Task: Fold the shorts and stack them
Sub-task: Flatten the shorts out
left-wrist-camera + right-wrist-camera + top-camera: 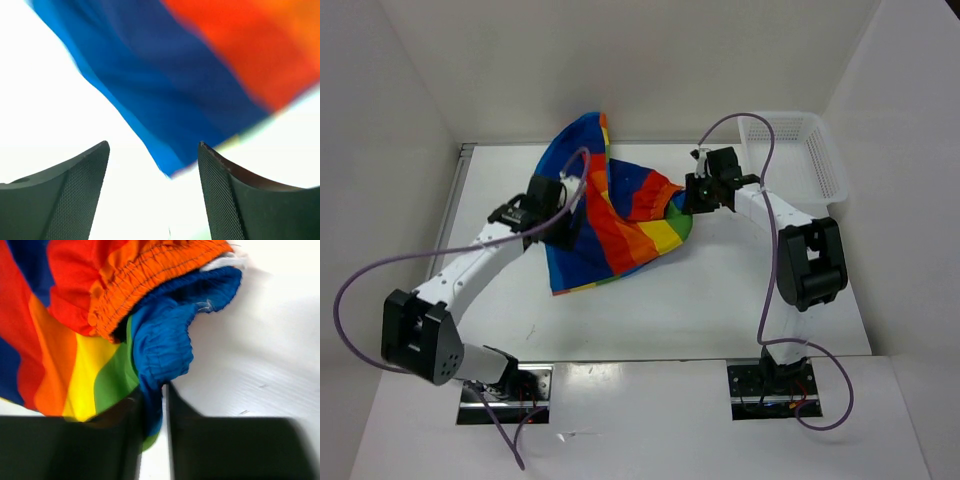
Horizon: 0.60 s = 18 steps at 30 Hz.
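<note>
The rainbow-striped shorts (pixel 620 215) lie crumpled in the middle of the table, and a blue part rises up at the back. My right gripper (pixel 688 200) is at their right end. In the right wrist view it (pixel 152 402) is slightly open around a blue fold of the shorts (pixel 75 355) below the orange elastic waistband. My left gripper (pixel 558 215) is at the shorts' left edge. In the left wrist view it (pixel 153 150) is open and empty, and the blurred blue and red cloth (pixel 175 85) lies well below the fingertips.
A white lattice basket (pixel 820 150) stands at the back right corner of the table. White walls close in the table at the back and on both sides. Purple cables loop from both arms.
</note>
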{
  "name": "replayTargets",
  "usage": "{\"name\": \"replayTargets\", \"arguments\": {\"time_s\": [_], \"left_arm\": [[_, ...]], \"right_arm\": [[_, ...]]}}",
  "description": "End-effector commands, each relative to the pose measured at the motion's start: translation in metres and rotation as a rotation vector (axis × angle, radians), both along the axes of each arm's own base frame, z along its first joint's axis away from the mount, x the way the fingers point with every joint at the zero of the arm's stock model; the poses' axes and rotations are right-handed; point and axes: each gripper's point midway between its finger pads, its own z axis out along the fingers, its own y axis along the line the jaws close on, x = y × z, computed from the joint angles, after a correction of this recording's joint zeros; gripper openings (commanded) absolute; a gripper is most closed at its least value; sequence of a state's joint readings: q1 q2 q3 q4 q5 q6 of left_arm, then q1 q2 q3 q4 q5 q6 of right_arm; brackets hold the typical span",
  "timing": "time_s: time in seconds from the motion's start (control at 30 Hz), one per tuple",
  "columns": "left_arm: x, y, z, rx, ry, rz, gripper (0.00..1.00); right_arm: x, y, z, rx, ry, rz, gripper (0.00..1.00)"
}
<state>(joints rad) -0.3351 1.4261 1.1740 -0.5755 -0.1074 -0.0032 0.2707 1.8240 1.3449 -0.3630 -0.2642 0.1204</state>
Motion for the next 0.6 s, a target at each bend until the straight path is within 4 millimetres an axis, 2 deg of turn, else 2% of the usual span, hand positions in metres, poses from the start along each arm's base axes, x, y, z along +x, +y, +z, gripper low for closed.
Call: {"name": "replayTargets", "arguments": {"time_s": [0.0,0.03,0.07,0.1,0.13,0.17,0.2,0.27,0.3,0.43,0.47,0.5,0.53,0.57], "left_arm": [[-0.056,0.005,-0.065,0.108,0.183,-0.049,0.79],[-0.064,0.005,-0.076,0.118,0.203,-0.058,0.86],[-0.061,0.004,-0.075,0.114,0.194,-0.058,0.88],[-0.06,0.004,-0.079,0.117,0.201,-0.058,0.89],[-0.06,0.004,-0.082,0.121,0.211,-0.059,0.89],[-0.06,0.004,-0.084,0.12,0.208,-0.059,0.94],[-0.061,0.001,-0.089,0.121,0.209,-0.068,0.94],[-0.059,0.007,-0.098,0.15,0.197,-0.048,0.95],[-0.065,0.007,-0.112,0.161,0.22,-0.058,0.95],[-0.072,0.011,-0.133,0.189,0.227,-0.058,0.95],[-0.073,0.015,-0.143,0.213,0.236,-0.048,0.94],[-0.073,0.021,-0.151,0.238,0.233,-0.034,0.91],[-0.073,0.029,-0.157,0.28,0.228,-0.012,0.79],[-0.073,0.029,-0.163,0.285,0.238,-0.013,0.71]], "right_arm": [[0.015,-0.009,0.016,-0.068,-0.103,0.034,0.47],[0.015,-0.015,0.018,-0.115,-0.124,0.057,0.57],[0.018,-0.022,0.017,-0.163,-0.143,0.06,0.64],[0.017,-0.028,0.02,-0.203,-0.159,0.078,0.77],[0.016,-0.033,0.02,-0.245,-0.176,0.097,0.8],[0.018,-0.046,0.015,-0.337,-0.197,0.123,0.83],[0.022,-0.051,0.017,-0.371,-0.217,0.126,0.83],[0.017,-0.057,0.011,-0.423,-0.221,0.168,0.83],[0.017,-0.054,0.011,-0.413,-0.225,0.189,0.83],[0.014,-0.048,-0.014,-0.391,-0.165,0.214,0.84],[0.015,-0.052,-0.02,-0.406,-0.161,0.204,0.85],[0.019,-0.058,-0.022,-0.439,-0.166,0.177,0.87],[0.022,-0.061,-0.026,-0.461,-0.168,0.177,0.88],[0.022,-0.063,-0.039,-0.479,-0.144,0.185,0.88]]}}
